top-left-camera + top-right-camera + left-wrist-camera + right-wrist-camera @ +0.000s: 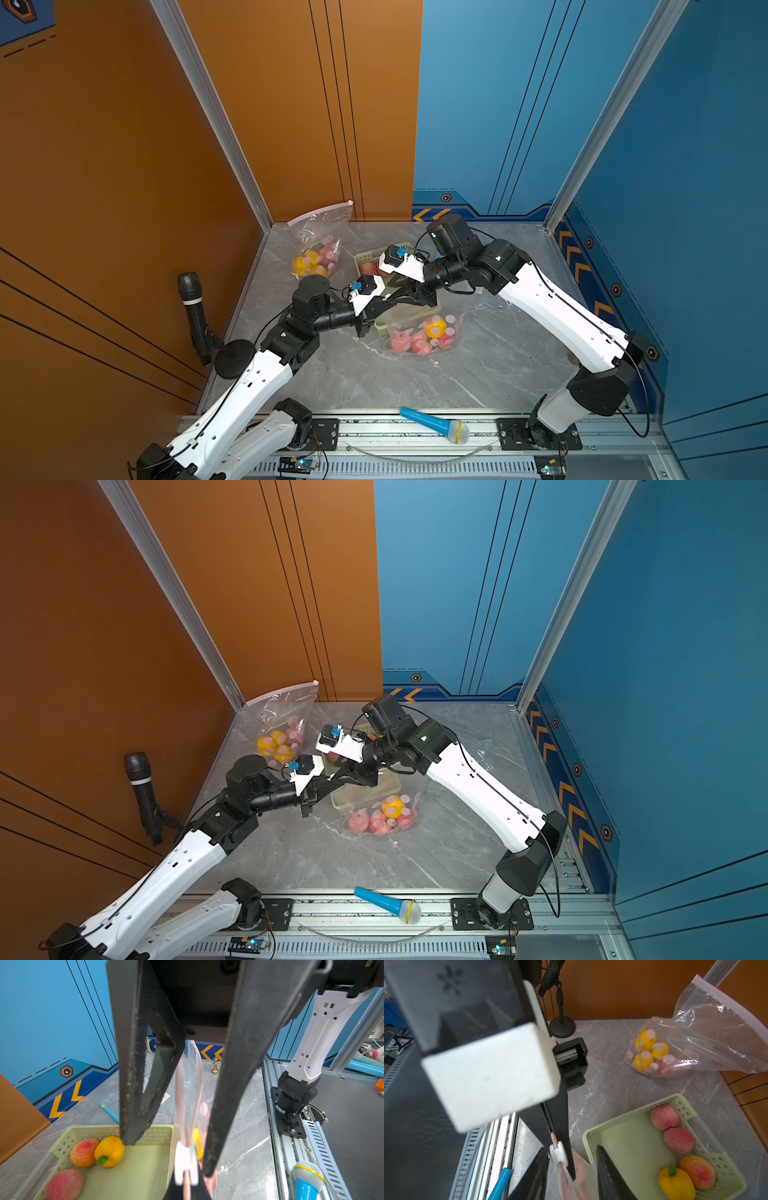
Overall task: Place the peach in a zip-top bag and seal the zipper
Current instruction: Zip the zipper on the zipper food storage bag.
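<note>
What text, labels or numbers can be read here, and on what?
No legible words or numbers in any view.
Too blurred to read: pink label on the far zip-top bag.
Too small to read: white tag.
Signs without lettering: wall chevrons, hexagon emblem.

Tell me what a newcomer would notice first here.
Mid-table, the left end effector pinches the zipper strip of a clear bag of fruit while the right end effector stands open around its white slider. Beside it sits a green basket holding peaches; a blue toy microphone lies on the front rail.
</note>
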`<move>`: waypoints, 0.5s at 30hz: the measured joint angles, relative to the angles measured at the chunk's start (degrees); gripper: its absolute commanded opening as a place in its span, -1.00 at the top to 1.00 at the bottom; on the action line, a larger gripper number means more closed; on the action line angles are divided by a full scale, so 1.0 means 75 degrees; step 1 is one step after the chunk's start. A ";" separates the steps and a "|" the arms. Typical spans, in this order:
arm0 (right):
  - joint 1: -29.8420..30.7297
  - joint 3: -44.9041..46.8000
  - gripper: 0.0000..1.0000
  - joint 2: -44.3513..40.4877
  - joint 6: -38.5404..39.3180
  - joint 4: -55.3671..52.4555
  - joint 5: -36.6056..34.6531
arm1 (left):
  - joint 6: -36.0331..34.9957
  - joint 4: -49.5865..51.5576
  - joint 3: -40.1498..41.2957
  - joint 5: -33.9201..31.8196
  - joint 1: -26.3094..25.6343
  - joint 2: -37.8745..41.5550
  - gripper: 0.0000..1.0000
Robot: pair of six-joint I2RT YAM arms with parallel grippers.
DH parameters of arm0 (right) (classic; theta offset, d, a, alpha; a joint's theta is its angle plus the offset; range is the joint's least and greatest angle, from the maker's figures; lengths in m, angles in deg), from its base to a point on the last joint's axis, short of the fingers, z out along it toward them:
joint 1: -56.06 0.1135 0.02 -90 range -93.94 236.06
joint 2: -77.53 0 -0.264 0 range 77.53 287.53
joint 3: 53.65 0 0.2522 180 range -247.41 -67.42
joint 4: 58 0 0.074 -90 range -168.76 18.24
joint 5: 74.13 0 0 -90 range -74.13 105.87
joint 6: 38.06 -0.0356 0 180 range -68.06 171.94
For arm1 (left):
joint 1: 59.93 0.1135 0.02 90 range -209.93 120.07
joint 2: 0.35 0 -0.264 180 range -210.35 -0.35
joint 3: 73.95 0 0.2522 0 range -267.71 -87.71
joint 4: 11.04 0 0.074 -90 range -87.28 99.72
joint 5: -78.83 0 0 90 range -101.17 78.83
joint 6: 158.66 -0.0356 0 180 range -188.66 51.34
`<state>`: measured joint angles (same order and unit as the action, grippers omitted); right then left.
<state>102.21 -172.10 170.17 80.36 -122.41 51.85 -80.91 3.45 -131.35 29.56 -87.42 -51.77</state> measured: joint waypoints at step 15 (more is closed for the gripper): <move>0.0003 -0.0003 0.70 0.0157 0.0224 -0.0219 0.0318 | 0.0003 -0.0003 -0.0015 -0.0029 0.0000 -0.0096 1.00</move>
<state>102.23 -172.12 171.35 82.05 -124.05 54.24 -80.89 3.43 -131.46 29.34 -87.42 -52.49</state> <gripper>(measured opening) 0.177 0.050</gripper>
